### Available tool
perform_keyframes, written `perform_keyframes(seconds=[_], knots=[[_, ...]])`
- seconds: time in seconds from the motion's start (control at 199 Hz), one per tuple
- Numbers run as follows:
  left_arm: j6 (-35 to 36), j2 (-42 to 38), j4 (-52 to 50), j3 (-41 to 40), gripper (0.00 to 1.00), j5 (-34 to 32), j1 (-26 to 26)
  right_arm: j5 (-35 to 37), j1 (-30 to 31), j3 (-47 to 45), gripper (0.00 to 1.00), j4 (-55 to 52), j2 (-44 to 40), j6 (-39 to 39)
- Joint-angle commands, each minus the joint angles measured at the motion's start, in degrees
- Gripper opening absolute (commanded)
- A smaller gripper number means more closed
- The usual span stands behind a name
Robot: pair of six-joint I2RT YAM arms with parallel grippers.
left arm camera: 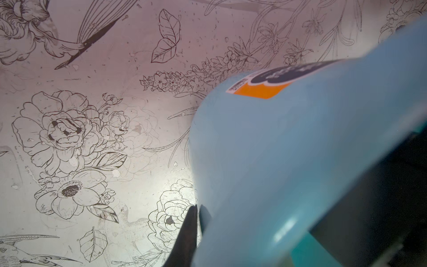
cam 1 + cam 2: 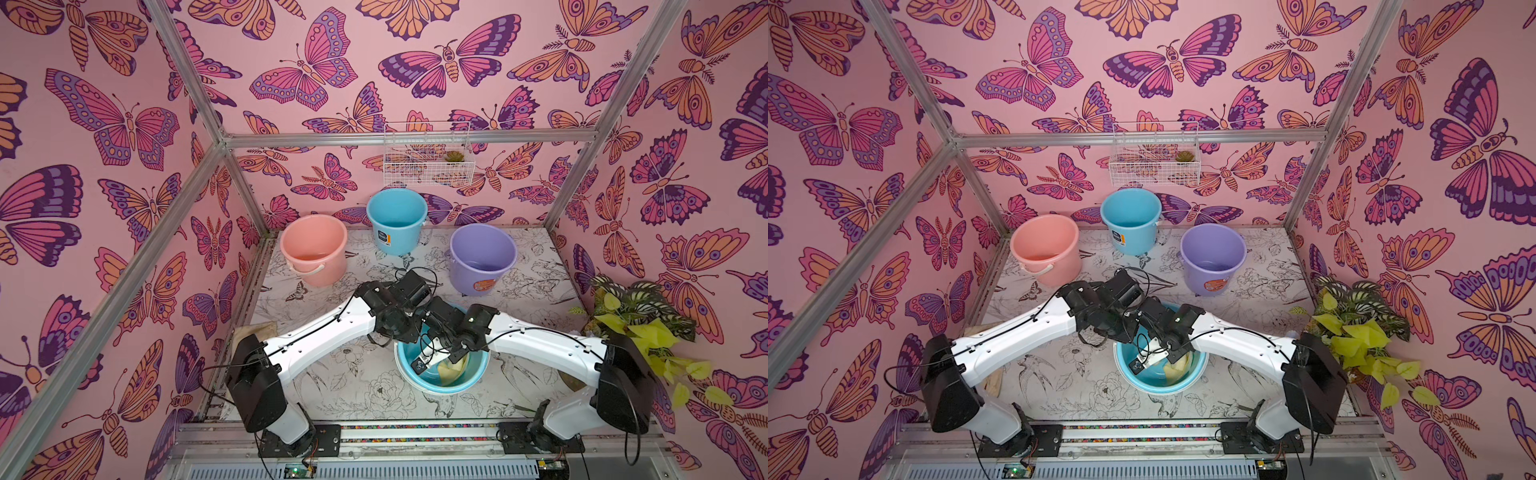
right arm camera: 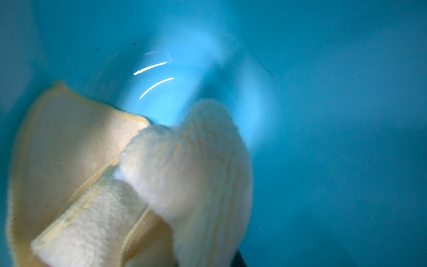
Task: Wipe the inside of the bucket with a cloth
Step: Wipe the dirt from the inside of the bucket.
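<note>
right gripper (image 2: pixel 455 358): we lose its tips in the cloth (image 2: pixel 451 370)
bucket (image 1: pixel 300 161): cut by 2 edges, sticker (image 1: pixel 261 86) blurred

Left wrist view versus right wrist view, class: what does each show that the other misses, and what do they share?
Left wrist only: the outside of the bucket, its orange label, and the flower-printed table. Right wrist only: the pale yellow cloth bunched inside, with the inner wall behind it. Both: the same light blue bucket.

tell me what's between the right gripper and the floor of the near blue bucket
pale yellow cloth, bunched inside the near blue bucket; the right wrist view shows it
</note>
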Motion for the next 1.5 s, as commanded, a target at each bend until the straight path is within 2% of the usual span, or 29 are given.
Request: perform_keyframes(seconds=[0.0, 0.256, 0.668, 1.125, 1.326, 1.497], knots=[[-0.1, -2.6, 4.1, 0.8, 0.00, 1.9, -0.4, -2.7, -0.6, -3.8, 0.00, -2.0, 5.0, 1.6], [1.3, -1.1, 3.7, 2.7, 0.00, 2.7, -0.4, -3.8, -0.9, -4.7, 0.00, -1.7, 4.3, 2.6], [-0.1, -1.6, 3.7, 2.3, 0.00, 2.7, -0.5, -4.3, -0.9, -4.5, 0.00, -4.0, 3.4, 4.1], [-0.6, -2.1, 3.9, 1.8, 0.00, -0.6, -0.7, -5.4, -0.9, 2.6, 0.00, -15.1, -9.9, 6.8], [-0.2, -2.9, 4.0, 1.9, 0.00, -2.1, -0.7, -6.5, -0.8, 6.4, 0.00, -18.1, -14.1, 12.6], [0.0, -3.3, 4.0, 1.8, 0.00, -2.5, -0.7, -8.5, -0.8, 9.0, 0.00, -19.7, -16.8, 24.7]])
